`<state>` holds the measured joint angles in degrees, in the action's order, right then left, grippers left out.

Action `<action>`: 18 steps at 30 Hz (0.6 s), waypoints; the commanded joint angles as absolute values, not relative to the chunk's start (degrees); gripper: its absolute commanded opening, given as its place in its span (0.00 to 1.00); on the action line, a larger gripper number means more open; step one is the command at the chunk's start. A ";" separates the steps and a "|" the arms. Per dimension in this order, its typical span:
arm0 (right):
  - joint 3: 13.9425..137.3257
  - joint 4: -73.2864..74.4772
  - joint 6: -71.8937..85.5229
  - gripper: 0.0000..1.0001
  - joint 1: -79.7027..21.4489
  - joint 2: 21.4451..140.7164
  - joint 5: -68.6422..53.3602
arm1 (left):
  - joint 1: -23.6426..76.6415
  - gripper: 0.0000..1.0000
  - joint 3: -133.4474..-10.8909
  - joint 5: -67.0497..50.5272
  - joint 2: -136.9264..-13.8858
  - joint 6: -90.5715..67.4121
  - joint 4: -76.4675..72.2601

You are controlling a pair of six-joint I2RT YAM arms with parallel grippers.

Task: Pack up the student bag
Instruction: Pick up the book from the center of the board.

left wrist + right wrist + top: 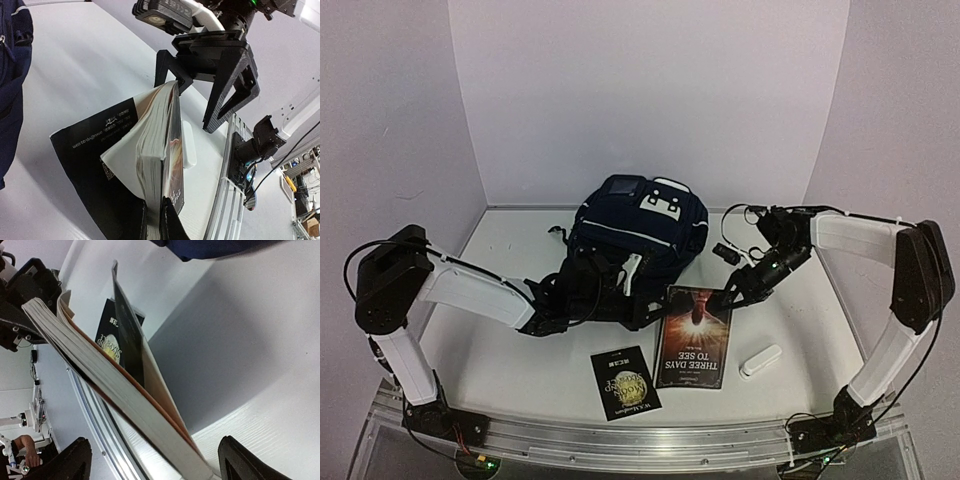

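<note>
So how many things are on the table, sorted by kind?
Dark navy fabric backpack: 1
Books: 2, a large dark paperback and a small black paperback
Small white oblong object: 1
Total: 4

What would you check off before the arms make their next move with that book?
1. Left gripper, jaws shut on the book: ok.
2. Right gripper, jaws open astride the book's far edge: ok.
3. Book's cover lying flat against its pages: not ok, it splays.
4. Student bag mouth open to take it: cannot tell.
5. Black booklet and white stick lying apart from both arms: ok.
</note>
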<state>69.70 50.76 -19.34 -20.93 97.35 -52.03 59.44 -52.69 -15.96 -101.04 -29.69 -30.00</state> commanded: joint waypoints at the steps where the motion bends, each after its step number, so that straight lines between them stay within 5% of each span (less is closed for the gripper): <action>1: 72.35 57.16 -25.44 0.80 -21.86 95.27 -58.27 | 58.54 0.00 -53.73 -21.64 -97.69 -25.25 -33.86; 12: 74.26 60.20 -27.39 0.41 -25.58 94.34 -60.52 | 53.98 0.00 -54.70 -30.32 -98.83 -31.41 -38.33; 18: 76.62 59.86 -24.59 0.00 -25.58 93.62 -60.78 | 52.72 0.01 -56.33 -31.54 -99.47 -33.08 -37.45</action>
